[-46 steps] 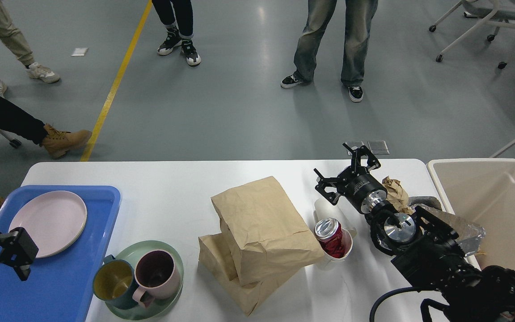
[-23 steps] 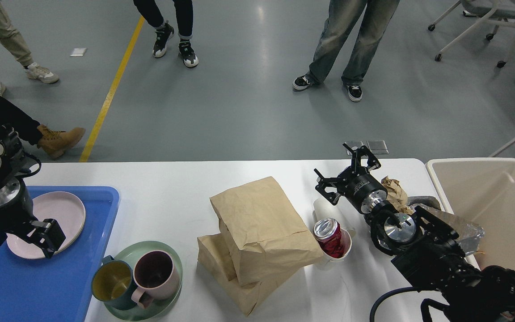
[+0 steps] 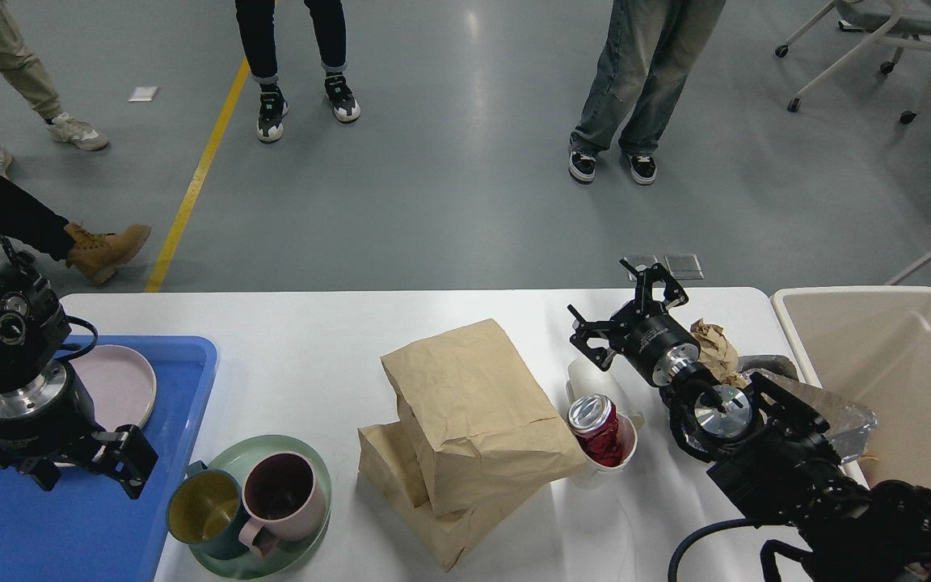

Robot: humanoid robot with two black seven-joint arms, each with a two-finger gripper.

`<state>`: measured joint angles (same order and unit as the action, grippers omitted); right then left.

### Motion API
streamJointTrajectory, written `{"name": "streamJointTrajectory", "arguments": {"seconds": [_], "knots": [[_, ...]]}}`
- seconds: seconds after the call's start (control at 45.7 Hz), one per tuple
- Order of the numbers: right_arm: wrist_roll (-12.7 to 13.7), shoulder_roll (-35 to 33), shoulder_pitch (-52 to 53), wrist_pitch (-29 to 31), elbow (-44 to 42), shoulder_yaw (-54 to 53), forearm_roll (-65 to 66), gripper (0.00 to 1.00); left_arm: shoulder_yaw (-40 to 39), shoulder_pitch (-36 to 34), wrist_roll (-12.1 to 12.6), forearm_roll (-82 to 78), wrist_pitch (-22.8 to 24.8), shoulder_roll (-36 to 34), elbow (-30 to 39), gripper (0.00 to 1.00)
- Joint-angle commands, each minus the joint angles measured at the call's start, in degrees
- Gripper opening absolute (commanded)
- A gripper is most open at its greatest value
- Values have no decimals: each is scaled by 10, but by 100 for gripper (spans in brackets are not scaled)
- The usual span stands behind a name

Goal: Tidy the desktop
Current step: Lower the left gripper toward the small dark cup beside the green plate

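The white desktop (image 3: 304,356) carries clutter. Two brown paper bags (image 3: 465,412) lie stacked in the middle. A crushed red can (image 3: 595,420) stands in a white cup (image 3: 623,453) to their right. Crumpled brown paper (image 3: 716,347) and a grey foil wrapper (image 3: 837,412) lie near the right edge. My right gripper (image 3: 604,301) is open and empty, over the far edge behind the cup. My left gripper (image 3: 82,473) is open and empty above the blue tray (image 3: 183,380), just left of the mugs.
A pink plate (image 3: 122,384) lies on the tray, partly hidden by my left arm. A teal mug (image 3: 203,509) and a pink mug (image 3: 275,493) stand on a green plate (image 3: 308,533). A beige bin (image 3: 878,339) stands at the right. People stand beyond the table.
My left arm has swung in from the left edge and moved right over the tray, towards the mugs. My right arm has not moved. The people behind have shifted.
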<state>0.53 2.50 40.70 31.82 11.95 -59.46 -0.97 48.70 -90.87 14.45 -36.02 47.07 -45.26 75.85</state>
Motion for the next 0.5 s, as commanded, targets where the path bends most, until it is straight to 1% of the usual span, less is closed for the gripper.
{"name": "streamJointTrajectory", "arguments": {"seconds": [0.0,0.153,0.306,0.482], "knots": [[0,0,0,0,0,0,0,100,0,10,0,1,-27,-10,-2,96],[0,0,0,0,0,0,0,100,-1,27,0,0,-44,-7,-5,96],[0,0,0,0,0,0,0,100,-19,50,-3,-1,-73,-7,-7,96],[0,0,0,0,0,0,0,100,-62,79,-6,0,-76,-10,-6,96]]}}
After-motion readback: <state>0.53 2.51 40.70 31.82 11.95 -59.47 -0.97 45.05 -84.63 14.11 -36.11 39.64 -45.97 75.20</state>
